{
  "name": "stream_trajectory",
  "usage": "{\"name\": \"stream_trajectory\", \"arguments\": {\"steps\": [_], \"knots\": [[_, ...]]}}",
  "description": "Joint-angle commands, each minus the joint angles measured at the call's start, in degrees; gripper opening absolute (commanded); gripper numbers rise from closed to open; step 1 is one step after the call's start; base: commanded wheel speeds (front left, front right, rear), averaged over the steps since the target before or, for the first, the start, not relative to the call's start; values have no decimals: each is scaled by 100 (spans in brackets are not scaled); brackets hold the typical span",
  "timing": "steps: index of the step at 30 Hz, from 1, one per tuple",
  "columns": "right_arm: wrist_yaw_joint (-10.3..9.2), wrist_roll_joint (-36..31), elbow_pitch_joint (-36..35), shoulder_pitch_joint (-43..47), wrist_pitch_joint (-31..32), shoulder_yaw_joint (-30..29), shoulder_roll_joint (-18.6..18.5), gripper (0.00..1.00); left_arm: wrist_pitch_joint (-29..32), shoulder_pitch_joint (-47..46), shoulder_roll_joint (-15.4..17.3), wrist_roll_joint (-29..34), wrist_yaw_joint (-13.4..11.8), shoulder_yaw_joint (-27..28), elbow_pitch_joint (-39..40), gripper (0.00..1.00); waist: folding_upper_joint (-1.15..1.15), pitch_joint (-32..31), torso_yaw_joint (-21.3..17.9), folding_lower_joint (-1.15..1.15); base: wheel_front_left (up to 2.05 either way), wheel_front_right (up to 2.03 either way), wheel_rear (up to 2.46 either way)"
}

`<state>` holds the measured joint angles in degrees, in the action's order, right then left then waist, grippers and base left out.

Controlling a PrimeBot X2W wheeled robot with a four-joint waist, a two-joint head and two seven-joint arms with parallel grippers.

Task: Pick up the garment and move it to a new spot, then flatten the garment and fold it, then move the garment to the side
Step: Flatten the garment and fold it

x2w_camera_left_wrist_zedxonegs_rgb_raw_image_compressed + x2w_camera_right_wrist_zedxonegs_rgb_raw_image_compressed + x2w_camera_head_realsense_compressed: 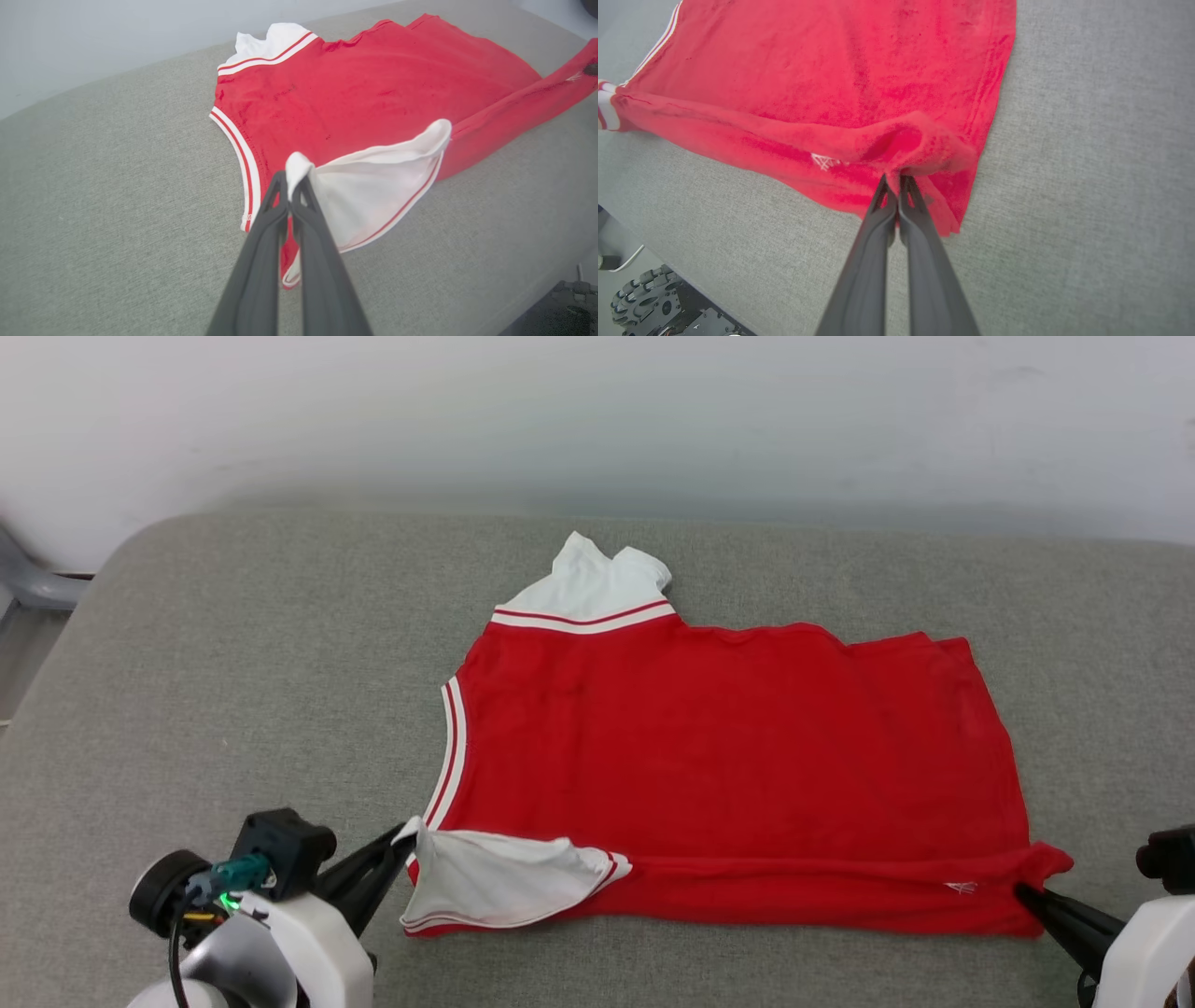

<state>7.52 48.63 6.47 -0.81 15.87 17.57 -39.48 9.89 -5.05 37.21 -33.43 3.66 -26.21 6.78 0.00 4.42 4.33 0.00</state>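
The garment [709, 747], a red jersey T-shirt with white sleeves and striped trim, lies spread sideways on the grey cushion, collar toward the left. Its near edge is rolled up in a long fold. My left gripper [403, 840] is shut on the white near sleeve's corner [299, 168], lifting it slightly. At the lower right, my right gripper [1025, 894] is shut on the red hem corner [920, 149], bunching the cloth there. The far sleeve [597, 583] lies crumpled at the top edge of the garment. No lettering shows on the upper face.
The grey cushion [233, 691] ends at a white wall behind and drops off at the near edge, where the robot's wheeled base [644, 289] shows below. A grey chair part [28, 579] stands at the far left.
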Motion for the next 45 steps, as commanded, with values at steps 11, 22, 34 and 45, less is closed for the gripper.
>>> {"name": "stream_trajectory", "arguments": {"steps": [11, 22, 34, 45], "knots": [[-7, -410, 225, -595, 503, -29, 253, 0, 39, -1177, -275, 261, 240, -386, -1058, 0, 0, 609, -112, 0, 0, 0, 0], [-7, -758, 684, -980, 882, 44, 518, 5, -106, -1844, -518, 417, 346, -885, -2244, 0, 0, 827, -131, 0, 0, 0, 0], [-7, -1047, 796, -963, 672, -86, 763, 100, -759, -1698, -898, 49, 253, -840, -2935, 100, 0, 377, -60, 0, 0, 0, 0], [-6, -1397, -134, -405, 1346, -796, 1021, 100, -752, -836, -912, -411, -617, -404, -1805, 100, 0, -9, -39, 0, 0, 0, 0]]}}
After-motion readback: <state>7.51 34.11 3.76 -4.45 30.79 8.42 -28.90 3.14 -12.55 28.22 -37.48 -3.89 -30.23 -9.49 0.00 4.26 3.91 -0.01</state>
